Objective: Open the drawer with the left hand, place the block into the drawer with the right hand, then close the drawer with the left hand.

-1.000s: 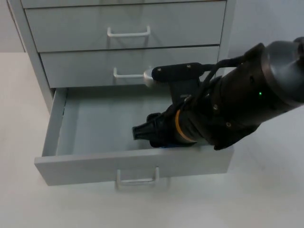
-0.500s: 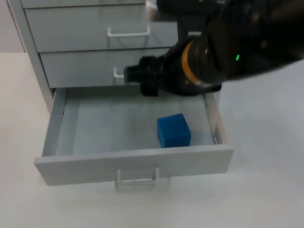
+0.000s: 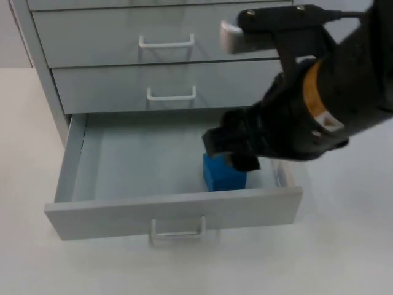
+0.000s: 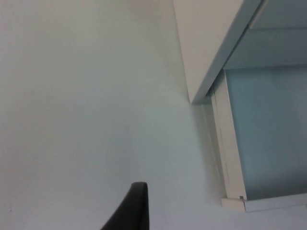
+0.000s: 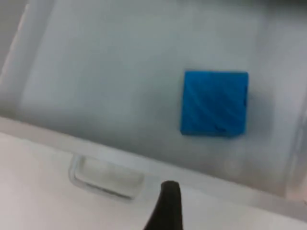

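While the bottom drawer of the smooth pale-grey cabinet stands pulled out, a matte blue cube, the block, rests on its flat floor near the right wall, behind the front panel with its white loop handle. Right tool is moving away, well above the block and off to its side; whether it is parted I cannot tell. Left tool waits over the white surface beside the drawer's corner, its state unclear

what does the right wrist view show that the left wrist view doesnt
Right wrist view: the blue block lying on the open drawer's floor, and the drawer's front handle. Left wrist view: bare white table beside the cabinet's side, with the left gripper waiting there. Both: the pale drawer interior and one black fingertip of their own gripper.
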Robot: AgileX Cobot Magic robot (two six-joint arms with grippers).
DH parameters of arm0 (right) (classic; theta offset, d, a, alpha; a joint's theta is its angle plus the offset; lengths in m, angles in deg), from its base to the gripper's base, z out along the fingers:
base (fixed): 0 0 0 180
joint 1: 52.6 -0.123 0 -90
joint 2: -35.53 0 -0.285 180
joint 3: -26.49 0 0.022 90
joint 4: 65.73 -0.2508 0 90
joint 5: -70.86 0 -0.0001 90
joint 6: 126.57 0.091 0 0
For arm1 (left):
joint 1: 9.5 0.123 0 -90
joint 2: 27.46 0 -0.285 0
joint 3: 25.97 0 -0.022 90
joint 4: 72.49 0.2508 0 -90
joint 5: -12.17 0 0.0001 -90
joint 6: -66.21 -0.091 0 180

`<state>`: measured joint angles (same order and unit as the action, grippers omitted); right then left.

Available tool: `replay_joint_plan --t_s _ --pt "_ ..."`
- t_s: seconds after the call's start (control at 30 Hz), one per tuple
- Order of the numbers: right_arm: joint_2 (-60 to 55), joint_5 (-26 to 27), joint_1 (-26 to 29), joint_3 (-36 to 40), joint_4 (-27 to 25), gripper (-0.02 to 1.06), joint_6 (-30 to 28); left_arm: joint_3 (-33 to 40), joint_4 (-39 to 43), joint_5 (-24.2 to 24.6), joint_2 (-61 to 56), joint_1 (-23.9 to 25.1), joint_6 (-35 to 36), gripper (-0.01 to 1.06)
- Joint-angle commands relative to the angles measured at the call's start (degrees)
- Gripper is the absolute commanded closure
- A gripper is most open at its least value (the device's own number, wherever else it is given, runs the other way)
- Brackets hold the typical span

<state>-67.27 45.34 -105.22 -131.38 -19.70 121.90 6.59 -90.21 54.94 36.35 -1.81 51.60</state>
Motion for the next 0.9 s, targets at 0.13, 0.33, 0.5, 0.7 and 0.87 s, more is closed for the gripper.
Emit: replay_joint_plan --t_s 0.13,0.33,0.5,0.7,0.87 --pt "7.4 -0.2 0.0 4.4 -0.2 0.34 -2.1 0.3 -0.8 0.0 -0.4 0.2 -0.2 0.00" --pt "11.6 -1.6 1.0 5.0 -4.1 0.34 -8.6 0.3 -0.8 1.1 -0.4 0.2 -0.2 0.00" --pt "14.6 -2.7 7.1 6.0 -16.7 0.34 -22.1 0.3 -0.7 1.1 -0.4 0.2 -0.2 0.00" --pt "18.7 -5.4 16.1 7.7 -26.4 0.34 -35.4 0.3 -0.7 1.1 -0.4 0.2 -0.4 0.00" --pt "23.0 -8.4 23.8 7.7 -31.5 0.34 -44.2 0.3 -0.7 1.3 -0.4 0.2 -0.6 0.00"
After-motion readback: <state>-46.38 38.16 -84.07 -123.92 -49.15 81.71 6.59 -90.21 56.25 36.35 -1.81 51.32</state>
